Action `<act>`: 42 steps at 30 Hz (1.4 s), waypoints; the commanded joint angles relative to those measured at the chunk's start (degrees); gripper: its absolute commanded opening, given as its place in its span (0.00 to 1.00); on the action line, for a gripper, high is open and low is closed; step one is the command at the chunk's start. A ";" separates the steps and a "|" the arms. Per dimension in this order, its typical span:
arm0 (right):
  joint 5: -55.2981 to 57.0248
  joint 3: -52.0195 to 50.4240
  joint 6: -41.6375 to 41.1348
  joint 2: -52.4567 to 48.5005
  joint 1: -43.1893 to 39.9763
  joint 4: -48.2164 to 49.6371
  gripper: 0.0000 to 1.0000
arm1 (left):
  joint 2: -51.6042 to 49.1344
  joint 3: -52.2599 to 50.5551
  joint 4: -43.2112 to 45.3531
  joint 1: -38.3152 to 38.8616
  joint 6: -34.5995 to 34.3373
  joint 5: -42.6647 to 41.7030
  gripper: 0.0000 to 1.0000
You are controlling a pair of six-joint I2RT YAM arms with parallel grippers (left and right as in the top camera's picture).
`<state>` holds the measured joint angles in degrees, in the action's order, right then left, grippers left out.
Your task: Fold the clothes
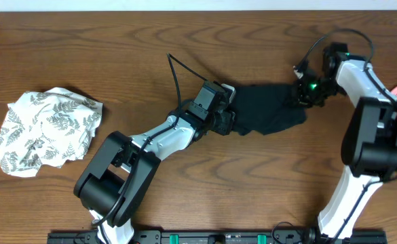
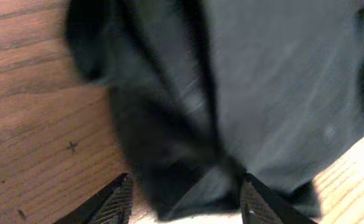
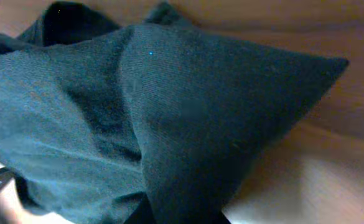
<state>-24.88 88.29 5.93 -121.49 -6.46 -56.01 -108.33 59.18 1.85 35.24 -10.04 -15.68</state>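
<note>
Brown wooden desk [image 1: 205, 41], wide and mostly bare. The dark, near-black knit garment [image 1: 269, 112] lies right of centre in a loose, rumpled heap. Its long axis runs side to side across the desk, and you have an arm at each end.

The crumpled white cloth with a grey leaf print [image 1: 45, 129] sits well apart at the far left. Neither arm is near it.

Left claw [image 1: 224, 120] is at the garment's left end. In its wrist view the fingers [image 2: 116, 199] stand spread, with a dark fold bunched between them and not pinched.

Right claw [image 1: 305, 91] is at the garment's right end, slightly farther back. Fabric fills its wrist view and hides the fingertips, but it is clenched on the garment.

Judgement: the garment lies straight between your claws, so the next move turns on that side-to-side axis. Close the left claw first.
</note>
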 commanded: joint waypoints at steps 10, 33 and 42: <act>30.67 0.00 -2.89 12.52 11.65 0.63 0.01 | 10.08 0.74 -2.89 -0.28 1.38 1.64 0.56; 37.83 0.00 -3.34 11.65 19.06 1.01 0.01 | 11.80 0.74 4.92 -0.79 -20.06 3.69 0.31; 34.64 0.00 -4.20 11.65 19.06 0.90 0.01 | -0.55 0.74 22.91 -0.55 -45.00 -6.34 0.06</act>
<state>11.22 88.31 2.90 -109.60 12.47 -55.09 -106.21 59.40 21.50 34.61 -44.56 -17.47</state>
